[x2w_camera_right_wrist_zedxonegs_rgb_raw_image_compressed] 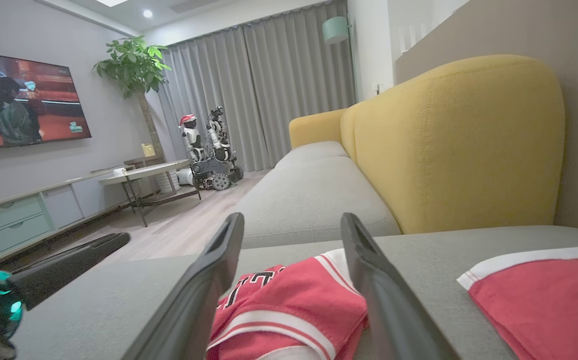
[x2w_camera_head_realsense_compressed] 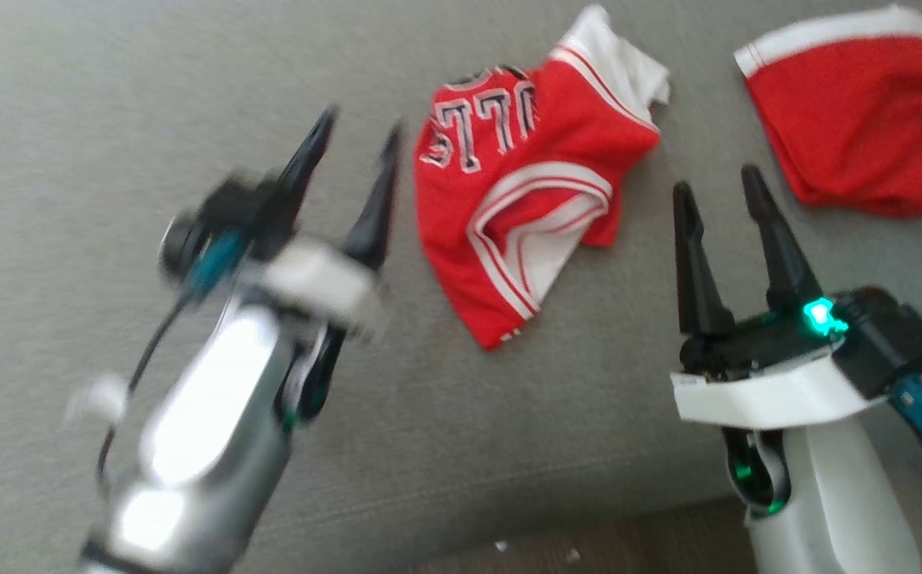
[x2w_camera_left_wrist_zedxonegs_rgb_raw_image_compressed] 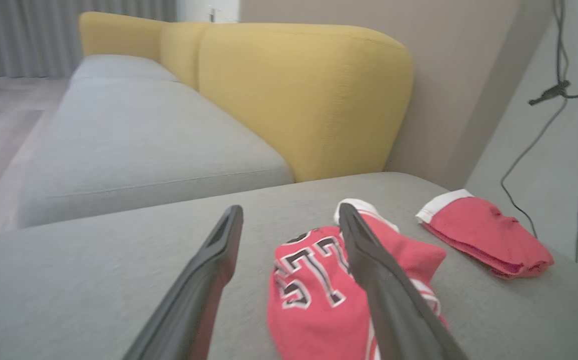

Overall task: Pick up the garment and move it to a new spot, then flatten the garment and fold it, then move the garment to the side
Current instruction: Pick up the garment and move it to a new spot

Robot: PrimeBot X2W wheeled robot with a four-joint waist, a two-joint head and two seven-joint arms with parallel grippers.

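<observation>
The garment (x2w_camera_head_realsense_compressed: pixel 524 199), a red mesh jersey with white striped trim and dark lettering, lies crumpled on the grey cushion (x2w_camera_head_realsense_compressed: pixel 70 119). My left gripper (x2w_camera_head_realsense_compressed: pixel 361 127) hovers open just left of it, blurred, holding nothing. My right gripper (x2w_camera_head_realsense_compressed: pixel 719 191) stands open to the jersey's right, apart from it. In the left wrist view the jersey (x2w_camera_left_wrist_zedxonegs_rgb_raw_image_compressed: pixel 313 285) lies under and right of my open fingers (x2w_camera_left_wrist_zedxonegs_rgb_raw_image_compressed: pixel 368 250). In the right wrist view the jersey (x2w_camera_right_wrist_zedxonegs_rgb_raw_image_compressed: pixel 289 310) lies between and below the fingers (x2w_camera_right_wrist_zedxonegs_rgb_raw_image_compressed: pixel 363 270).
A second red piece with a white band (x2w_camera_head_realsense_compressed: pixel 859 112) lies folded at the far right of the cushion. The yellow sofa back (x2w_camera_left_wrist_zedxonegs_rgb_raw_image_compressed: pixel 298 95) rises behind. The cushion's front edge (x2w_camera_head_realsense_compressed: pixel 508 518) meets wooden floor. Cables (x2w_camera_left_wrist_zedxonegs_rgb_raw_image_compressed: pixel 558 100) hang on the wall.
</observation>
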